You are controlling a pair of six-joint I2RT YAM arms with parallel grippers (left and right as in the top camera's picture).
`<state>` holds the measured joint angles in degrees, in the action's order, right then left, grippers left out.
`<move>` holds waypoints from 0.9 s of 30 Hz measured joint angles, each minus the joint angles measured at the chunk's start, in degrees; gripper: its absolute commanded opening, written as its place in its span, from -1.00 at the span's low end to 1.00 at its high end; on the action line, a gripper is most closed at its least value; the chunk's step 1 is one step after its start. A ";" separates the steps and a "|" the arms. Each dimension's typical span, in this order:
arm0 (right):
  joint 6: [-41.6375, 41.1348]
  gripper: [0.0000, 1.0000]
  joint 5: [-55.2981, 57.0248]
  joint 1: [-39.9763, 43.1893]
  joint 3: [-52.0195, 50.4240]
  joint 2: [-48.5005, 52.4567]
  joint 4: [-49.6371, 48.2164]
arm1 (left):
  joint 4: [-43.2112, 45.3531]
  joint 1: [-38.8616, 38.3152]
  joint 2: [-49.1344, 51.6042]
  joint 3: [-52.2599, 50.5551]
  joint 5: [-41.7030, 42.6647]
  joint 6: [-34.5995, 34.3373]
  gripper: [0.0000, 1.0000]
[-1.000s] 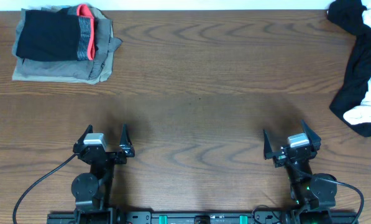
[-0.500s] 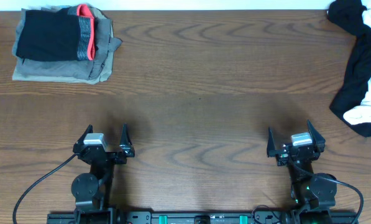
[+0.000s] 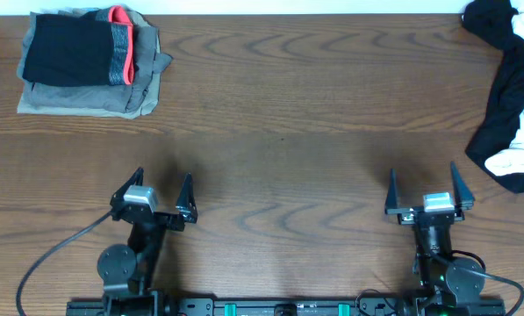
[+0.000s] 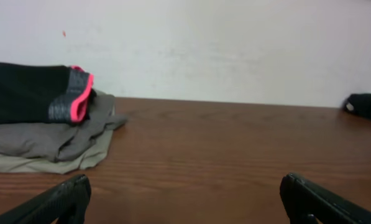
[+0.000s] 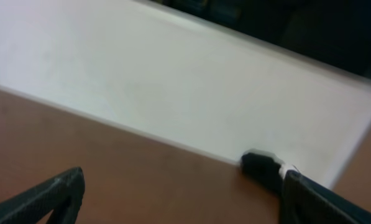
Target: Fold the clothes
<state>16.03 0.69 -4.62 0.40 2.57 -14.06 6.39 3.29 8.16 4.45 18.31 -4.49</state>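
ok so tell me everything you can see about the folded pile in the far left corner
The folded pile is a neat stack of soft fabric. On top lies a black garment folded into a rectangle, with a grey band edged in bright pink-red along its right side. Beneath it a khaki-grey garment spreads wider, its edges slightly rumpled. The stack lies flat on the wooden table near the far edge, and nothing else touches it.

The wood-grain surface [image 3: 279,105] carries a folded stack of clothes [image 3: 86,61] at far left and a loose black-and-white heap [image 3: 510,96] at far right.
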 measured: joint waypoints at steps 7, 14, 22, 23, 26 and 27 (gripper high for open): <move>1.14 0.98 0.55 0.00 2.38 12.85 -10.27 | 0.28 0.00 21.64 16.65 1.31 3.08 0.96; 1.46 0.98 0.83 0.00 20.55 35.74 -6.80 | -5.75 -0.02 42.45 35.12 4.02 4.33 0.96; 2.25 0.98 -1.01 0.00 46.73 60.17 6.34 | -20.83 -0.13 54.69 48.76 3.96 4.52 0.96; 2.25 0.98 -1.40 0.00 49.27 62.71 7.96 | -22.34 -0.13 55.74 49.55 3.67 4.50 0.96; 2.43 0.99 -2.84 0.00 56.28 69.79 13.86 | -27.36 -0.13 59.60 52.22 3.28 4.50 0.96; 2.45 0.99 -3.61 0.00 58.60 72.37 16.17 | -29.03 -0.13 61.05 53.05 3.15 4.48 0.96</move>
<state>18.48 -2.92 -4.62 59.00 74.94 2.11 -22.63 3.16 69.21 57.49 21.45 -0.01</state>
